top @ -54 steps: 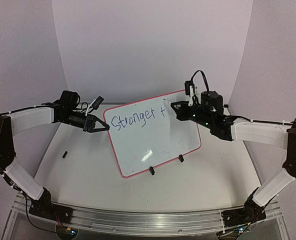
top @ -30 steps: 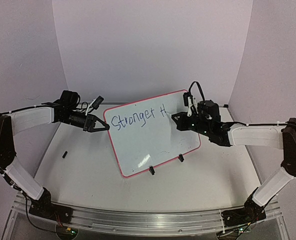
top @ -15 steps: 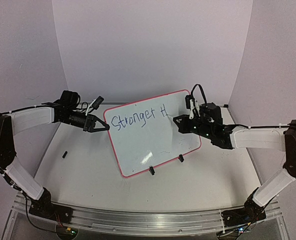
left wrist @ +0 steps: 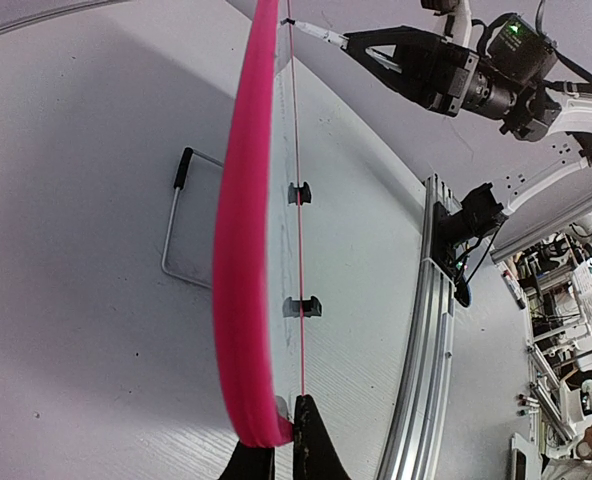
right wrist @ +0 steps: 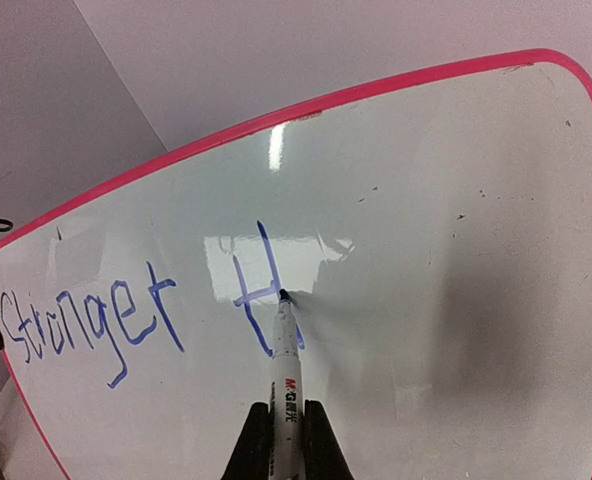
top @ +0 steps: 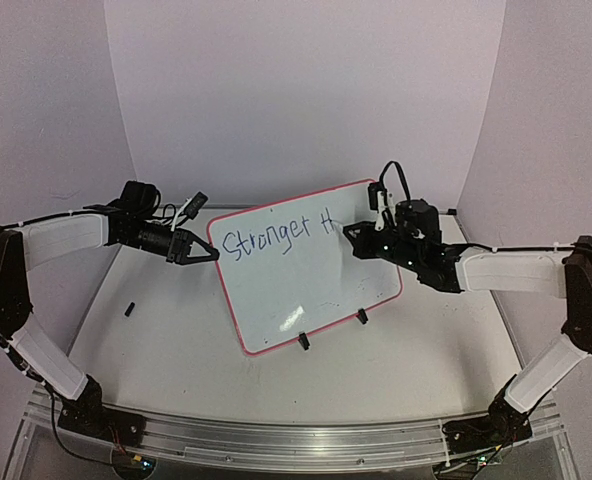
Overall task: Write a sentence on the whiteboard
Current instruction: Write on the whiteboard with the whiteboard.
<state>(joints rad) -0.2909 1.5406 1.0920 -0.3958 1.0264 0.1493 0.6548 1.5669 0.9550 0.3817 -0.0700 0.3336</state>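
Pale lilac walls close in a white table with an aluminium rail along its near edge. On the middle of the table stands the whiteboard, upright on two black clip feet along its lower long edge and tilted slightly back. Its long axis runs left to right, with the left end nearer the arms and the right end farther back. The writing face is turned toward the arm bases.

Across the upper part of that face runs the sentence in blue: "Stronger", then a crossed stroke and a second upright just after it.

The left gripper is closed, pinching the pink rim at the board's left edge; in the left wrist view the rim runs straight down between its fingers. The right gripper is clamped on a white marker, whose barrel lies in line with the fingers and points at the board. The marker's black tip touches the board at the last blue strokes.

A bent wire stand lies behind the board. A small black object lies on the table well to the left; what it is cannot be told.
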